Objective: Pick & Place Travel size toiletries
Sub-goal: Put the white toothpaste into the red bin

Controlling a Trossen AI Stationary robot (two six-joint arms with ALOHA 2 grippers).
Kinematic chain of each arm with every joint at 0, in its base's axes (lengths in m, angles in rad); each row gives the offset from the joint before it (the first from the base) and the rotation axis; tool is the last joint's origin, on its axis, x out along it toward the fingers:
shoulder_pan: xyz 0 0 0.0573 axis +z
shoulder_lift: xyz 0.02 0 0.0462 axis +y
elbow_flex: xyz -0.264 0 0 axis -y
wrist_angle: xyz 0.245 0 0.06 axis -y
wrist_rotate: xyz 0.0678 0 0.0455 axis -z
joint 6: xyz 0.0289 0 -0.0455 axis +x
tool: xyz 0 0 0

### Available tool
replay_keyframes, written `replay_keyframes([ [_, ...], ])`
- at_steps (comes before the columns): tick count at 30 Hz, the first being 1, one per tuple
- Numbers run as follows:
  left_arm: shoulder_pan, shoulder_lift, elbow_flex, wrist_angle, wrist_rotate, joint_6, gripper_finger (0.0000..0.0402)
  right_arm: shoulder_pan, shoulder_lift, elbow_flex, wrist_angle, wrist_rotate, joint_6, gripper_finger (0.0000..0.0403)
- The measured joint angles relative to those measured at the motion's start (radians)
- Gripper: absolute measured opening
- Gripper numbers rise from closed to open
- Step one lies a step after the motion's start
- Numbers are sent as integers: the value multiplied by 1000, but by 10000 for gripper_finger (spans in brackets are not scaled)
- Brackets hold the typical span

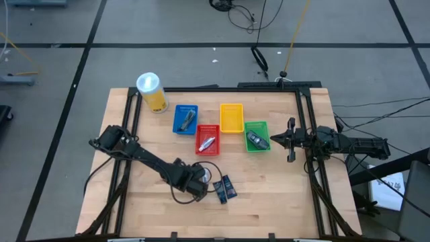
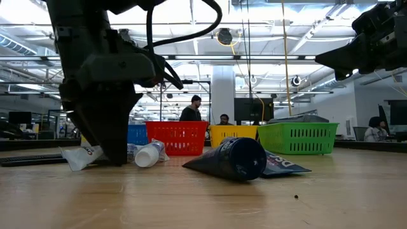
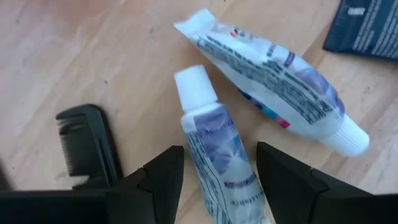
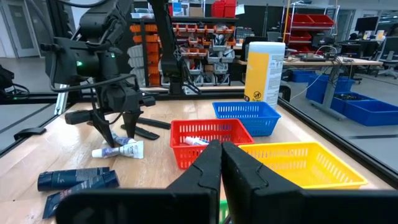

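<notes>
Fingers of your left end effector (image 3: pixel 217 180) stand spread around a white tube (image 3: pixel 217 155) lying on the bench (image 3: pixel 74 56), second tube (image 3: pixel 273 87) just beside. Your right end effector (image 4: pixel 221 163) waits pressed together beside the green basket (image 1: pixel 256 136).

The left arm stretches from the table's left edge toward the near middle, its left gripper (image 1: pixel 199 189) down at the tabletop with fingers (image 3: pixel 158 180) spread apart, while the right arm waits raised at the right edge, its right gripper (image 4: pixel 221 163) closed and pointing inward.
</notes>
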State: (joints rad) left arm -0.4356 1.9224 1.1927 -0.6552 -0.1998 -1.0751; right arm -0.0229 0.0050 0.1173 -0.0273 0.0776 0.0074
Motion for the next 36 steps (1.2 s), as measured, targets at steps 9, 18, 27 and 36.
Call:
replay_keyframes([
  [9, 10, 0, 0, 3, -1, 3, 95, 0, 0, 0, 0, 0, 0, 4],
  [18, 12, -5, 0, 19, -1, 84, 29, 0, 0, 0, 0, 0, 0, 4],
  [27, 23, -42, 37, -18, 1, 156, 15, 0, 0, 0, 0, 0, 0, 4],
  [36, 37, -151, 44, -79, -22, 161, 11, 0, 0, 0, -1, 0, 0, 4],
])
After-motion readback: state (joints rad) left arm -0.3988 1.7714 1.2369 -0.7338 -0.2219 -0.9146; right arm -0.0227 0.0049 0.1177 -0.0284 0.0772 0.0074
